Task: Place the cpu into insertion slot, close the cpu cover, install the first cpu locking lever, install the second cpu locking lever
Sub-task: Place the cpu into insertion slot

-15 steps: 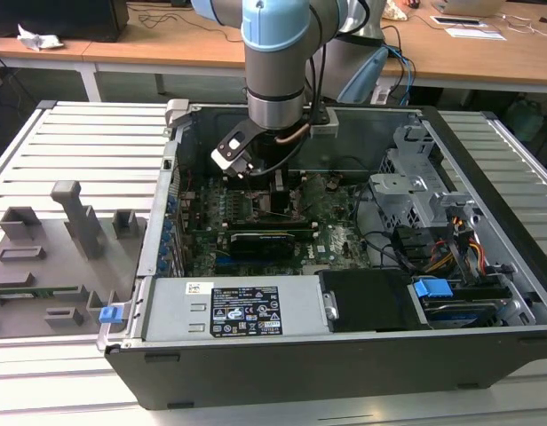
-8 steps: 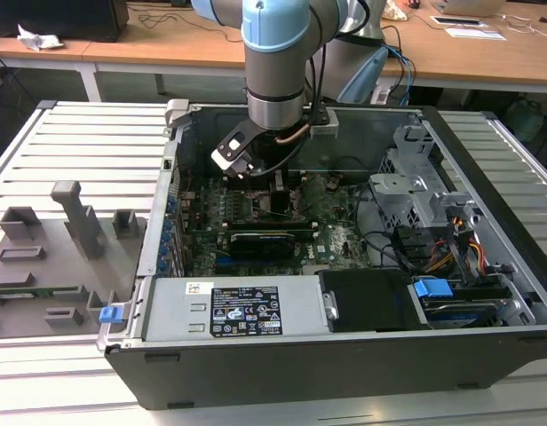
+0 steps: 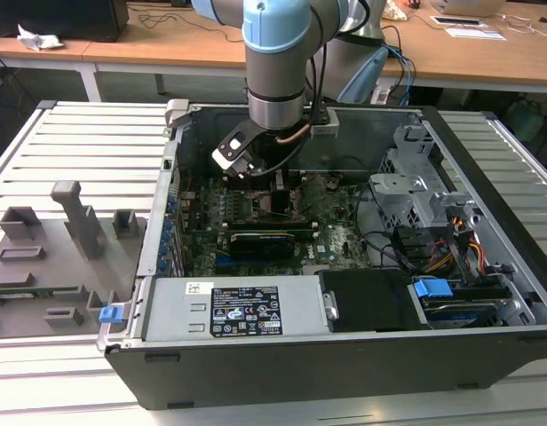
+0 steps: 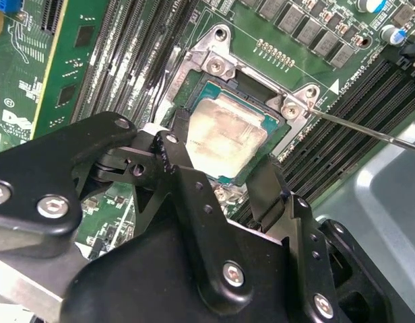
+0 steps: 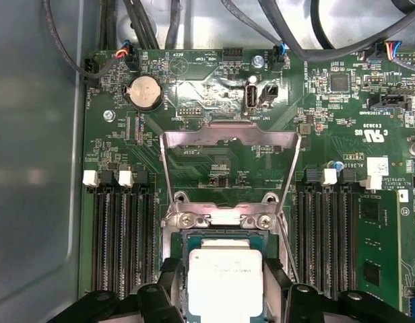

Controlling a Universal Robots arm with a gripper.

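The cpu [image 5: 224,291], a pale silver square chip, lies in the insertion slot [image 4: 259,82] on the green board, level with its dark frame. My gripper [image 5: 224,286] straddles it, with one black finger [image 4: 175,145] at one edge of the chip and the other finger [image 4: 265,180] at the opposite edge, not touching it. The cpu cover [image 5: 229,139], a thin silvery frame, is swung back open from its hinge [image 5: 221,219]. A thin locking lever [image 4: 369,131] sticks out beside the slot, unlatched. In the exterior view my gripper [image 3: 275,191] reaches down into the open computer case.
Black memory slots [image 5: 120,249] flank the socket on both sides. A long black card [image 3: 260,240] lies across the board near the power supply [image 3: 238,311]. Cables [image 3: 433,257] and a metal drive cage [image 3: 416,191] fill the exterior view's right. Grey fixtures [image 3: 69,222] stand outside the case.
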